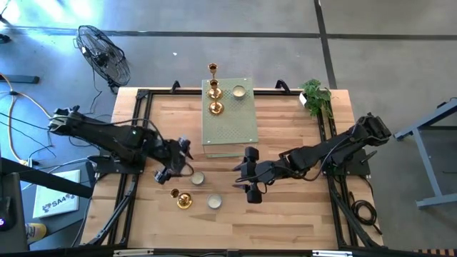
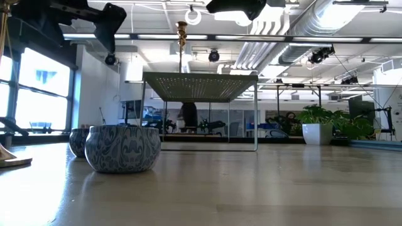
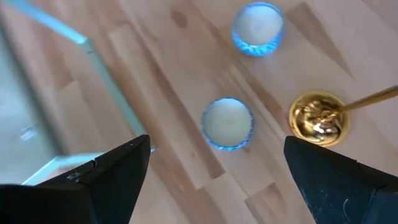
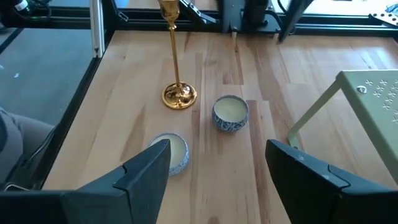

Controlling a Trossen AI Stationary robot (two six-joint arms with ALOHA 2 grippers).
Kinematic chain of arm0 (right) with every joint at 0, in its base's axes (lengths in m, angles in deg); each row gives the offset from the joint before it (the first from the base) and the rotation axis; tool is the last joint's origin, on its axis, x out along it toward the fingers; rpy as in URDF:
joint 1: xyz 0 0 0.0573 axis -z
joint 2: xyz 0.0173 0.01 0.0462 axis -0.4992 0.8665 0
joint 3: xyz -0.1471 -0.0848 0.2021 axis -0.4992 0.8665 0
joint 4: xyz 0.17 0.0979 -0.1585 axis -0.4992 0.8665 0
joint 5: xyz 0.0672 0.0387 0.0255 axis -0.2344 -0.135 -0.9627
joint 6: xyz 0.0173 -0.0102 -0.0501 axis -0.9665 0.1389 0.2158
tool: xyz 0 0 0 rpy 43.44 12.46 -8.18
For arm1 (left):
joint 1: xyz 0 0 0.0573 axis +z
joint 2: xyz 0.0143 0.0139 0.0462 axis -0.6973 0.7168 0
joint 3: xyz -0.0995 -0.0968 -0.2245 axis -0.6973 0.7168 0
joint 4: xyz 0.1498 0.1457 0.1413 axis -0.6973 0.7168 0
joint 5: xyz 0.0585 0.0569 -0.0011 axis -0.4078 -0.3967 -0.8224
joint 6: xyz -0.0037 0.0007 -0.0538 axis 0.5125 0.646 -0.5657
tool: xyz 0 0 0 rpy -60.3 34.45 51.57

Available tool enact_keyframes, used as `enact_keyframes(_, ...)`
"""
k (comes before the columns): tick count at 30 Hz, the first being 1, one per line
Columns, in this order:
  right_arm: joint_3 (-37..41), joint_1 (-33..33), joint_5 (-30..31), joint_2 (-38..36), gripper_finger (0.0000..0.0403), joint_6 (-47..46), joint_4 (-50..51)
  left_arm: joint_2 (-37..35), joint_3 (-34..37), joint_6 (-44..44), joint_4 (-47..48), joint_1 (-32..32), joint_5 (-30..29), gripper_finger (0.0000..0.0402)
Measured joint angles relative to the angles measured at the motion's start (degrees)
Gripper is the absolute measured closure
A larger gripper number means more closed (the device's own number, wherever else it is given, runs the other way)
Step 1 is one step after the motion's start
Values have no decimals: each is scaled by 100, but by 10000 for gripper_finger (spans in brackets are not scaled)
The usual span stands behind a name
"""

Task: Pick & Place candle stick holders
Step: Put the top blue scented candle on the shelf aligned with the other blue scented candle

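Note:
Two gold holders and one cream cup stand on the pale green perforated slab at the table's far middle. On the bare wood near the front stand one gold holder on its round base and two cups. My left gripper is open above the cup closer to the slab, a finger on either side of it in the left wrist view, touching nothing. My right gripper is open and empty to the right of these, facing the holder and the cups.
The slab stands on thin legs above the table. A potted plant sits at the far right corner. A black frame rail runs along the table's sides. A fan stands on the floor beyond the far left.

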Motion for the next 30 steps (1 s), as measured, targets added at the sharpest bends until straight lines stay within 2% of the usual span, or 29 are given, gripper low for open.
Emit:
enact_keyframes(11, 0, 0, 4, 0, 144, -142, -43, 1030, 7, 1227, -464, -290, -4, 39)
enact_keyframes(30, -2, 0, -14, 0, 144, -131, -43, 1920, 2, 1343, -444, -279, -162, 39)
